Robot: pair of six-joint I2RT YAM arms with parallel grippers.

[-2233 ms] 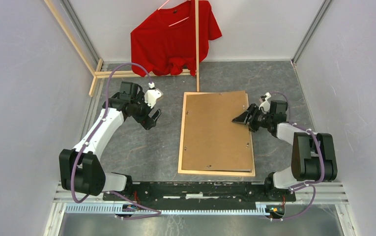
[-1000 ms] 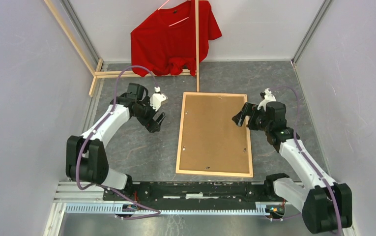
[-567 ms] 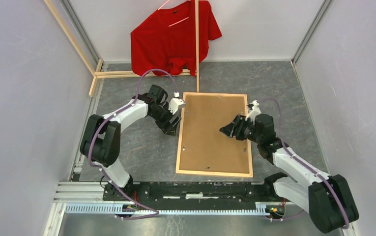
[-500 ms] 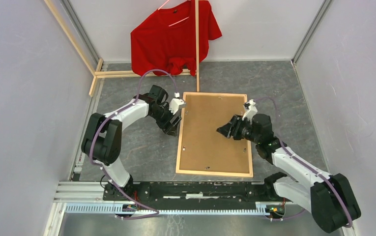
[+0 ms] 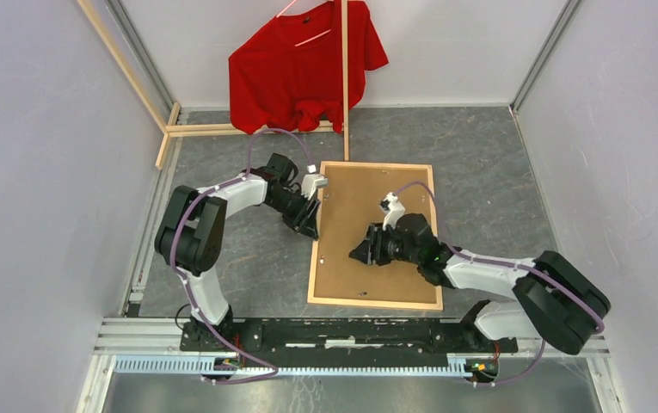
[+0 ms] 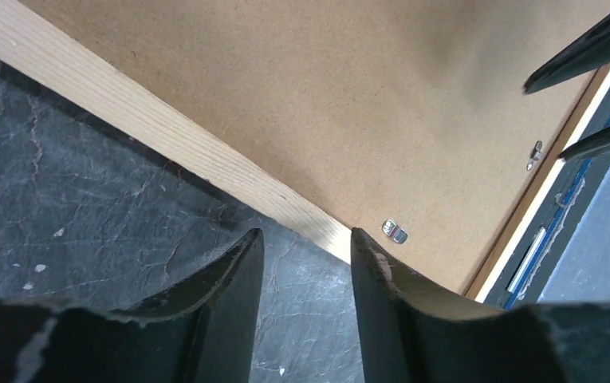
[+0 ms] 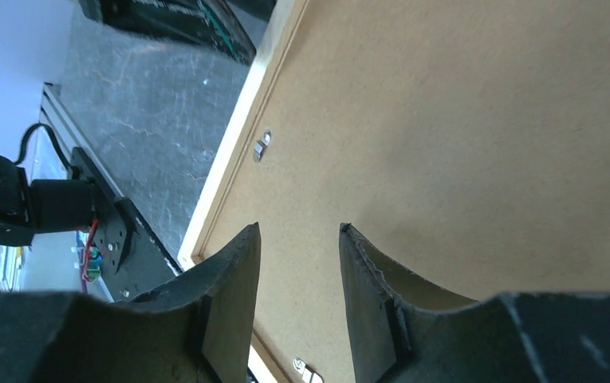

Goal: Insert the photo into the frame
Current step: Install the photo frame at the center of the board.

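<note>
1. A couple of seconds earlier the brown cardboard backing board (image 5: pixel 355 194) lay skewed across the large rectangular light-wood picture frame (image 5: pixel 377 303). By this moment it sat square and flat inside the frame's rails.
2. My right claw (image 5: pixel 362 253) had swung in from the frame's right rail to the middle of the frame, over the board. Its fingers stood a little apart and held nothing. I could not tell whether they touched the board.
3. My left claw (image 5: pixel 311 222) had come in from well left of the frame to the outer edge of its left rail. Its fingers were narrowly apart and empty, near a small metal turn clip (image 6: pixel 395 232).
4. The glossy colour photo of people showed in no view. I judged it lay inside the frame under the board, but could not confirm that.
5. I took the insertion as largely done, with the clips probably left to turn over the board.
</note>
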